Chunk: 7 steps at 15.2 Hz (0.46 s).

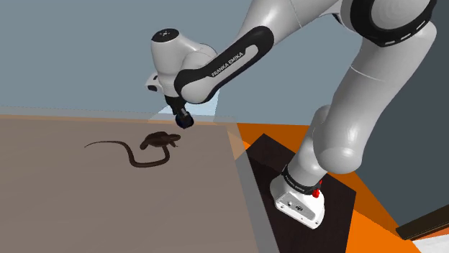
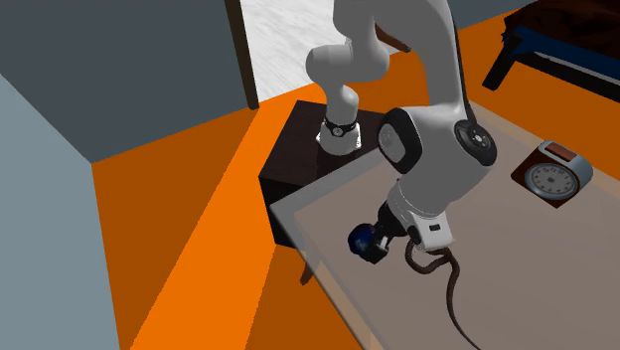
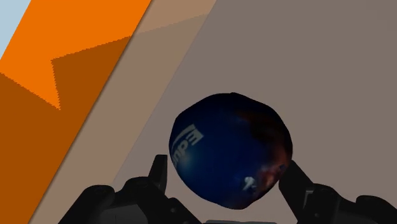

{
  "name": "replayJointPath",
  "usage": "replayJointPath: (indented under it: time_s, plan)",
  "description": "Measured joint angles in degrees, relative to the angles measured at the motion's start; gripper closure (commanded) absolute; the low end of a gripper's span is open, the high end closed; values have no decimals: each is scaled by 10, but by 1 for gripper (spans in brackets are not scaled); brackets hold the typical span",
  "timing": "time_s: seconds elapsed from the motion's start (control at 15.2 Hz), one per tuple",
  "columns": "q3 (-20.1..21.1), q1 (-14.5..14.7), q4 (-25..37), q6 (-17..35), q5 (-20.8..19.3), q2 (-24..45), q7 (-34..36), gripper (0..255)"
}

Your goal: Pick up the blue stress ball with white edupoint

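Note:
A dark blue ball [image 3: 229, 149] with white lettering sits clasped between my two black fingers [image 3: 158, 173]. My gripper [image 3: 224, 175] is shut on it. In the second exterior view the ball [image 2: 359, 240] hangs at the gripper [image 2: 372, 243] just above the grey-brown table [image 2: 517, 288], near the table's edge on that view's left. In the shoulder view the gripper [image 1: 184, 118] points down over the far part of the table [image 1: 86, 201], and the ball shows there as a dark round shape.
A dark long-tailed lizard figure [image 1: 155, 141] lies on the table just beside the gripper, its tail [image 2: 452, 298] trailing away. A round clock [image 2: 556, 175] stands farther off on the table. The dark stand [image 2: 294, 149] sits on orange floor [image 2: 189, 229].

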Motion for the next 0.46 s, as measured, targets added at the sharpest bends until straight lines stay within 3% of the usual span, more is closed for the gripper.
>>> replayJointPath:
  time_s: [0.46]
  plan:
    - [3,2,16,-48,17,-34,-18,255]
